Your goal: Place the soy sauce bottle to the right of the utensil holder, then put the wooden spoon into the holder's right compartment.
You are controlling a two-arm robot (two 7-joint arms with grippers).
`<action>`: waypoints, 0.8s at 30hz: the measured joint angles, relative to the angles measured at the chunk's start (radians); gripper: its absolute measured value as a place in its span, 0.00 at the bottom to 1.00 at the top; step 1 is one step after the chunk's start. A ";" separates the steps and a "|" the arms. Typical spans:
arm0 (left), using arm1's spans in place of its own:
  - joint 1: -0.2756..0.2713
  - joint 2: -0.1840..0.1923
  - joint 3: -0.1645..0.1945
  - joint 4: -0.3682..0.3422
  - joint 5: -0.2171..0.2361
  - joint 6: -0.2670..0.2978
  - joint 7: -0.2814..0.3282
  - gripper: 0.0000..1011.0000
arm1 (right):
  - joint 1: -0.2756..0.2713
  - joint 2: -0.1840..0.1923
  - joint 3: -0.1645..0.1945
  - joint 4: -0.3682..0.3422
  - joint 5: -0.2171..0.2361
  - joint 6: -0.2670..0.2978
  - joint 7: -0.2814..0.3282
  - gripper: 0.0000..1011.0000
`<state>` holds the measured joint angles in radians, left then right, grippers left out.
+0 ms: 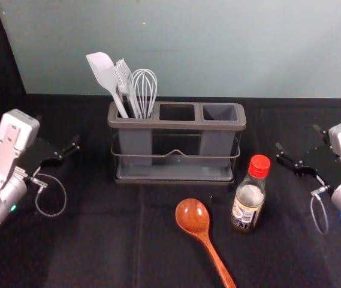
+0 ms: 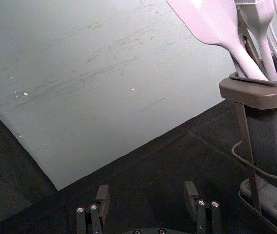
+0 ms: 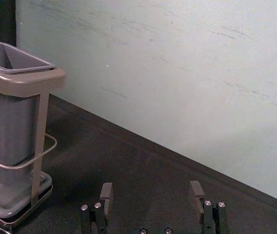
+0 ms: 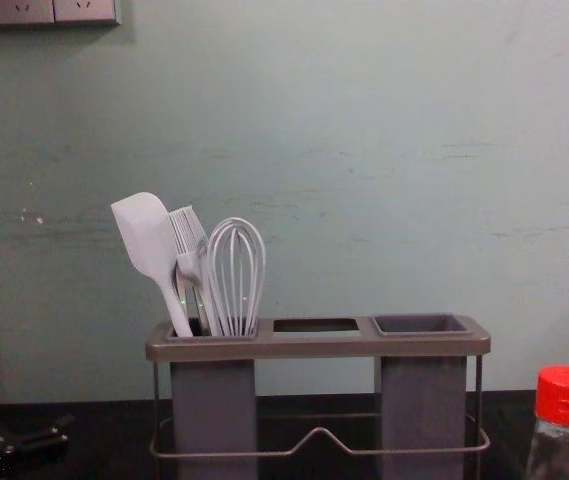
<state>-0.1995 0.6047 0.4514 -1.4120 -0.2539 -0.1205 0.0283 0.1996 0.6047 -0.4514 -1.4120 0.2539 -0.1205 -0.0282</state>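
My left gripper (image 1: 57,131) is open left of the utensil holder (image 1: 176,125), and my right gripper (image 1: 298,138) is open right of it. Nothing is between the fingers of the left gripper (image 2: 146,191) or the right gripper (image 3: 151,189). In the head view the soy sauce bottle (image 1: 249,201), red-capped, stands upright in front of the holder's right end. The wooden spoon (image 1: 193,216) lies left of the bottle, bowl toward the holder and handle toward the near edge. The holder's right compartment (image 1: 220,112) is empty. The chest view has the bottle's cap (image 4: 567,396) at the right.
A white spatula (image 1: 103,72), a brush (image 1: 124,76) and a whisk (image 1: 144,87) stand in the holder's left compartment. Behind the dark-covered table (image 1: 98,252) rises a pale wall (image 1: 218,48). A socket panel (image 4: 39,12) is on the wall.
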 joint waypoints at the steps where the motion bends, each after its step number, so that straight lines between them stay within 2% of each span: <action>1: 0.000 0.000 0.000 0.000 0.000 0.000 0.000 0.99 | 0.000 0.000 0.000 0.000 0.000 0.000 0.000 0.99; 24: 0.000 0.000 0.000 0.000 0.000 0.000 0.000 0.99 | 0.000 0.000 0.000 0.000 0.000 0.000 0.000 0.99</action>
<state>-0.1996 0.6047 0.4514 -1.4120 -0.2539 -0.1205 0.0283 0.1995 0.6046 -0.4514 -1.4120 0.2539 -0.1205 -0.0282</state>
